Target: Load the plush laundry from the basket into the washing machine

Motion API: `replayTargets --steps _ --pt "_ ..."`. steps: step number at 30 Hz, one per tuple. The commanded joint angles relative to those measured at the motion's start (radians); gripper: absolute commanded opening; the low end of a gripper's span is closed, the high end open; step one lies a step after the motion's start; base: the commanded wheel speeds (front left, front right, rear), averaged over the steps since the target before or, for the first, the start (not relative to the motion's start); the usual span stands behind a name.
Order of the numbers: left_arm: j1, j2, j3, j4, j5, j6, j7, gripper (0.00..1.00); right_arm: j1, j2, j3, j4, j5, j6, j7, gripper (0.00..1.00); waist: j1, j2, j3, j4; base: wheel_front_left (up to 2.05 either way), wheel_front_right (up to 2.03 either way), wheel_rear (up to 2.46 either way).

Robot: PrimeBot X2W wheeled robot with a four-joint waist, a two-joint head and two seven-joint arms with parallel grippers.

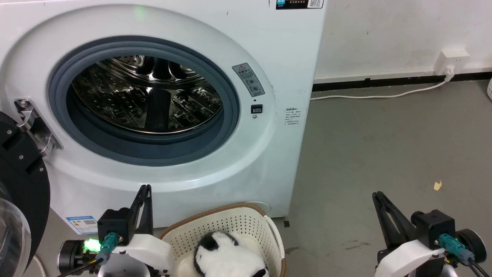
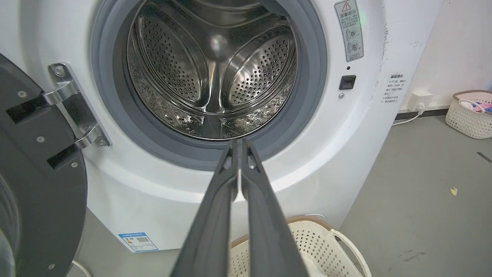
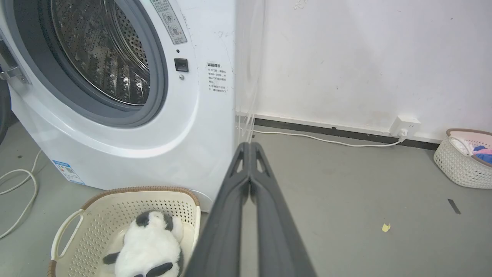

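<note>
The plush laundry (image 1: 226,256) lies in the basket (image 1: 238,221), just right of and below our left gripper (image 1: 146,189), the nearer of the 2; its long axis runs roughly from the washing machine (image 1: 269,154) toward us; the left and the right gripper (image 1: 377,195) are both pressed together, empty; bare grey floor (image 1: 384,154), white wall.

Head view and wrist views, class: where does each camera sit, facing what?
Head view: on the head, looking down at the washing machine; left claw, right claw below.
Left wrist view: on that wrist, facing the drum past its shut claw.
Right wrist view: likewise, facing the wall past its shut claw.
Head and right wrist share the plush laundry in the basket.
</note>
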Motion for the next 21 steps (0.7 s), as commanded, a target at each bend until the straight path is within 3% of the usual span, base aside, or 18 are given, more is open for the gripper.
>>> replayTargets --steps 1,21 --pt "0.0 0.0 0.0 0.0 0.0 0.0 0.0 1.0 0.0 0.0 0.0 0.0 0.0 0.0 0.0 1.0 0.0 -0.0001 0.0 0.0 0.0 0.0 0.0" --pt "-0.01 0.0 -0.048 0.03 -0.047 0.024 -0.037 1.0 0.015 0.0 -0.02 0.015 0.041 0.0 -0.03 1.0 0.0 -0.0001 0.003 0.002 0.0 0.0 0.0"
